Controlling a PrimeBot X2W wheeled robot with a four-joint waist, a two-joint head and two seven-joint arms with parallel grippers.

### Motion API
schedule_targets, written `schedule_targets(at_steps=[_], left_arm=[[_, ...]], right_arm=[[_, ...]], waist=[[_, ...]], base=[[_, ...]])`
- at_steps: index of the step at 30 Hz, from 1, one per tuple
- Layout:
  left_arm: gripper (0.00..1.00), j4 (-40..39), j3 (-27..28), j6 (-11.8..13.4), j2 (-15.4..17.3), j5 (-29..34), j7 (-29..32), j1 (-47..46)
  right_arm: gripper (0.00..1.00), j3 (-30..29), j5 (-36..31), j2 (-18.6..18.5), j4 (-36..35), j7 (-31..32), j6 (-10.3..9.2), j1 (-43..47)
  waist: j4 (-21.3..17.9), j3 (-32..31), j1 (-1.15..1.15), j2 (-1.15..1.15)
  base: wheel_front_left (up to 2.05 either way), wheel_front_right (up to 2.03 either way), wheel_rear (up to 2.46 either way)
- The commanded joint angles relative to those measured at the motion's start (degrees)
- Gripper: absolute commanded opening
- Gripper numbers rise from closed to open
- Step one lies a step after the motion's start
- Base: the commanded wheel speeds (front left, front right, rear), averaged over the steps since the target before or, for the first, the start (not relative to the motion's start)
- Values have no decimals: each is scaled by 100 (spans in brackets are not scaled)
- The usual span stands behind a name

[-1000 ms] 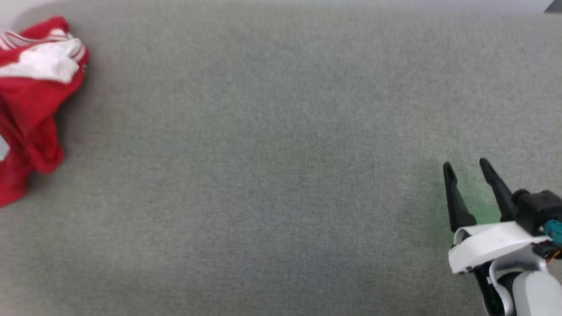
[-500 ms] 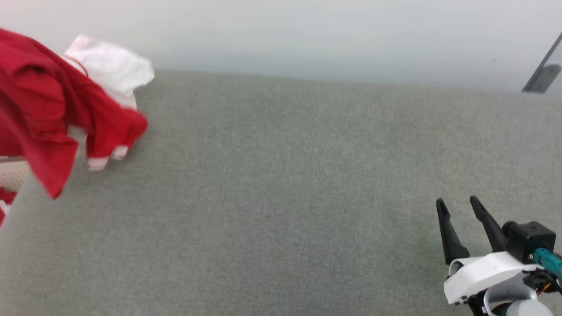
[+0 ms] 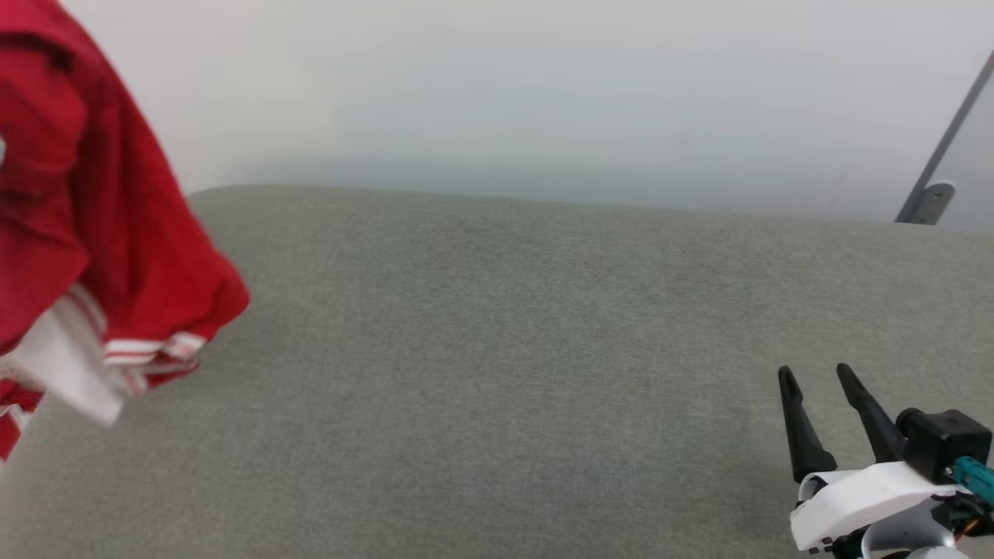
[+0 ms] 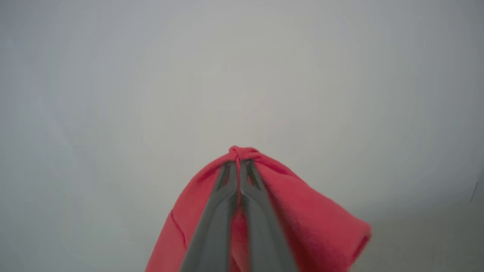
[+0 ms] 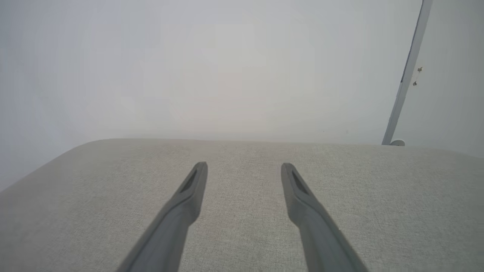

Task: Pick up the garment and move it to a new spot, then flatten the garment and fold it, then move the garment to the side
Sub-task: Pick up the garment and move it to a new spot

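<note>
Low in the left wrist view, the left gripper (image 4: pixel 238 163) has its two long dark fingers pressed tightly together, pinching a bunched fold of the garment (image 4: pixel 310 226). The red cloth peaks just past the fingertips and drapes away down both sides of them.

Seen from the head camera, the garment (image 3: pixel 116 233) hangs lifted above the left end of the grey fabric surface (image 3: pixel 497 349). It is a red jersey, gathered into loose folds. A white sleeve (image 3: pixel 66 373) edged with red-and-white striped trim (image 3: pixel 147 353) dangles at its bottom, over the surface's left edge. Whether the lowest cloth touches the surface cannot be told.

Over the near right corner of the grey fabric surface sits the right gripper (image 3: pixel 815 373). Its fingers are spread apart and point toward the surface's far edge. The right wrist view shows the right gripper (image 5: pixel 244 166) with the same wide gap, and the bare grey fabric surface (image 5: pixel 242 234) fills the space between the fingers.

Beyond the surface's far edge rises a plain pale wall (image 3: pixel 497 93). A slanted grey metal pole (image 3: pixel 943 140) stands past the surface's far right corner, ending in a small rounded foot. The right wrist view shows the pole (image 5: pixel 406 75) as well.
</note>
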Motion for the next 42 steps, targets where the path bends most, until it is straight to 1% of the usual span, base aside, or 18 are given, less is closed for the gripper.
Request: schedule_targets(at_steps=[1,8,15,20,22,23,28,32,36,42], left_arm=[[0,-224,1,89,20,-52,94,50],[0,-1166,-5,416,86,-142,449,203],[0,-1958,-82,775,-34,-277,767,392],[0,-2512,-233,946,-177,-262,972,440],[0,-2709,-307,988,-246,-233,1035,409],[0,-2709,-307,988,-246,-233,1035,409],[0,-3056,-524,1046,-488,-145,1180,295],[0,-3207,-676,1080,-665,-101,1246,270],[0,-3218,-874,1101,-786,-129,1319,463],[0,-2950,-1151,1118,-908,-260,1306,982]], right_arm=[[100,-50,12,9,-17,-43,-8,56],[100,-178,-39,11,-48,-107,-8,9],[100,-327,-56,13,-35,-183,-8,-30],[100,-472,-62,53,-62,-235,-8,-38],[100,-523,-61,74,-64,-272,-8,-48],[100,-523,-61,74,-64,-272,-8,-48],[100,-542,-26,133,-23,-374,-8,-113],[100,-503,0,164,24,-468,-8,-175],[100,-476,9,195,61,-538,-8,-222],[100,-392,105,210,209,-651,-8,-330]], waist=[[-107,-8,0,0],[-499,58,0,0],[-1105,190,0,0],[-1512,412,0,0],[-1641,509,0,0],[-1641,509,0,0],[-1872,748,0,0],[-1975,935,0,0],[-2005,1105,0,0],[-1992,1286,0,0]], base=[[0,0,0],[0,0,0],[0,0,0],[0,0,0],[0,0,0],[0,0,0],[0,0,0],[0,0,0],[0,0,0],[0,0,0]])
